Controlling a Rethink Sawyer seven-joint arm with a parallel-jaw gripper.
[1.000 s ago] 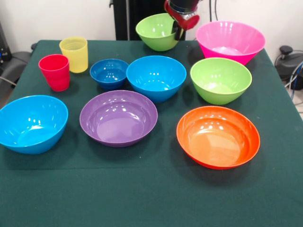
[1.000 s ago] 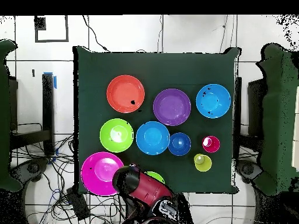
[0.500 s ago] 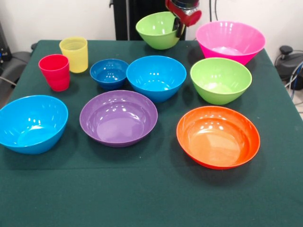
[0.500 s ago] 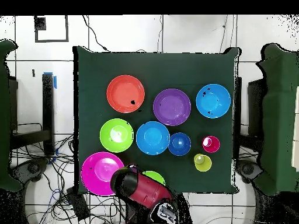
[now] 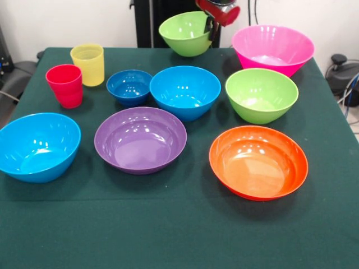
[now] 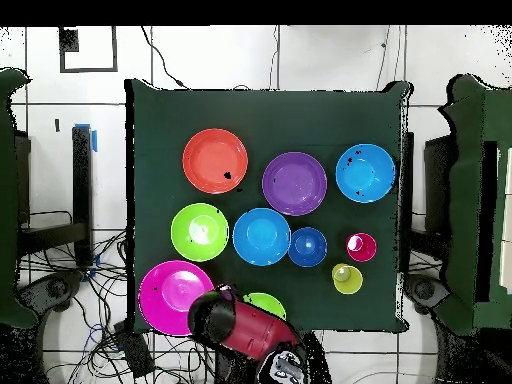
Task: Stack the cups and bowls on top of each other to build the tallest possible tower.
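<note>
My gripper (image 5: 212, 28) is at the table's far edge, shut on the right rim of a lime green bowl (image 5: 184, 35) and holding it tilted, just above the cloth. That bowl also peeks out from under the arm in the overhead view (image 6: 268, 302). The big pink bowl (image 5: 273, 47) stands to its right. The second lime green bowl (image 5: 261, 94), a light blue bowl (image 5: 185, 91), the small dark blue bowl (image 5: 129, 86), the purple bowl (image 5: 140, 139), the orange bowl (image 5: 258, 161) and another light blue bowl (image 5: 38, 147) stand singly. The red cup (image 5: 65, 85) and yellow cup (image 5: 88, 64) stand upright at the far left.
The green tablecloth (image 5: 168, 230) covers the whole table. The robot's black pedestal (image 5: 147, 22) stands behind the held bowl. Cables lie on the floor around the base in the overhead view (image 6: 100, 290).
The gripper has risen slightly with the lime green bowl, which now hangs a little higher and further left. Nothing else has moved.
</note>
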